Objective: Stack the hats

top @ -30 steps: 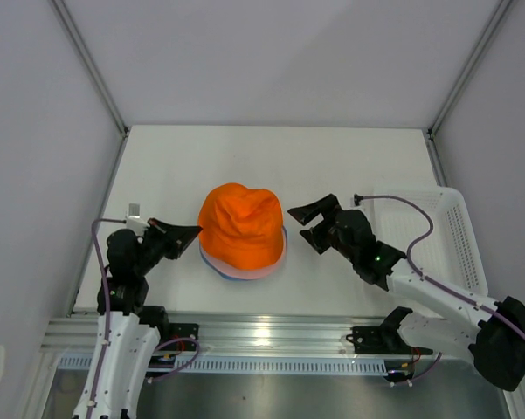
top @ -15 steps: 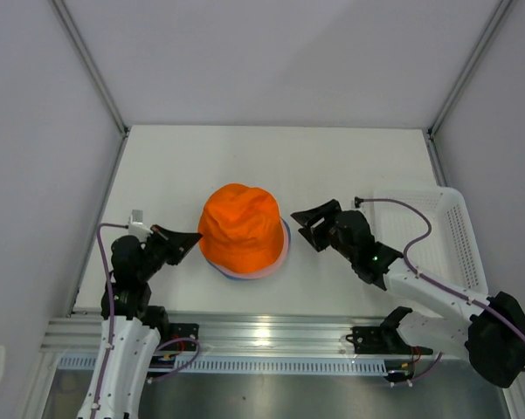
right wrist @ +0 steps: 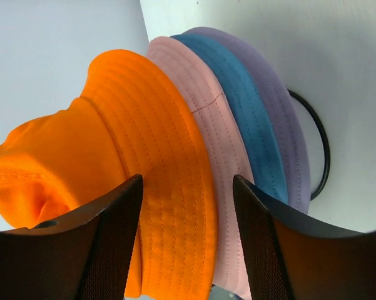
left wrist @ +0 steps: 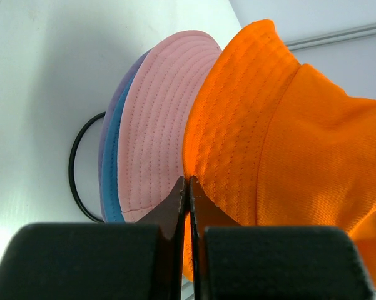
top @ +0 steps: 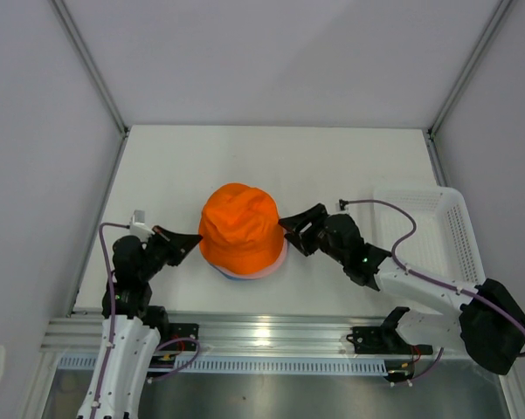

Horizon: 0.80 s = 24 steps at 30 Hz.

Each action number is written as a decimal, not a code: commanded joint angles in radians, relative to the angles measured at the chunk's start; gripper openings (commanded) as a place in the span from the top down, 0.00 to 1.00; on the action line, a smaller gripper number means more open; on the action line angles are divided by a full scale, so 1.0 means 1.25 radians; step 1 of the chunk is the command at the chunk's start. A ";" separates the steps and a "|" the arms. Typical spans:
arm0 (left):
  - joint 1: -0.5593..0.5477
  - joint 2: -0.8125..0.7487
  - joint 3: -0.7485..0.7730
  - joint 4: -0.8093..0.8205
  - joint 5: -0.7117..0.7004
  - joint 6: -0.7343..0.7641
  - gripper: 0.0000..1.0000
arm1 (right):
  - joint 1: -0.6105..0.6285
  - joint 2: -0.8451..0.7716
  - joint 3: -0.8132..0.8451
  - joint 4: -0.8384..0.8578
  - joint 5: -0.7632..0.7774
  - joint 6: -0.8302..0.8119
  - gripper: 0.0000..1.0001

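Note:
Several hats sit stacked on one pile in the middle of the table. The orange hat [top: 240, 225] [left wrist: 288, 137] [right wrist: 112, 144] is on top. Under it lie the pink hat [left wrist: 156, 119] [right wrist: 219, 156], the blue hat [left wrist: 112, 169] [right wrist: 250, 119] and the lavender hat [right wrist: 281, 106], with only their brims showing. My left gripper [top: 196, 236] [left wrist: 188, 180] is shut on the orange hat's brim, its tip at the stack's left brim. My right gripper [top: 288, 229] [right wrist: 186, 181] is open at the right brim, with the orange and pink brims showing between its fingers.
A black wire ring [left wrist: 72, 169] [right wrist: 322, 144] of the stand shows under the stack. A white plastic basket [top: 467, 240] stands at the right edge of the table, behind my right arm. White walls close the table on three sides.
My right gripper has moved left up to the stack's right brim and its jaws have narrowed. The left gripper has hardly moved and stays shut.

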 commanded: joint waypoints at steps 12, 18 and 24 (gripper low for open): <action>-0.002 0.005 -0.005 -0.007 0.001 0.024 0.99 | 0.025 0.040 -0.037 0.195 0.010 0.052 0.58; -0.002 0.007 -0.004 -0.008 -0.001 0.026 0.99 | 0.034 0.058 -0.049 0.208 0.015 0.061 1.00; -0.002 0.011 -0.004 -0.029 -0.021 0.040 0.99 | 0.034 0.008 -0.050 0.136 0.074 0.017 1.00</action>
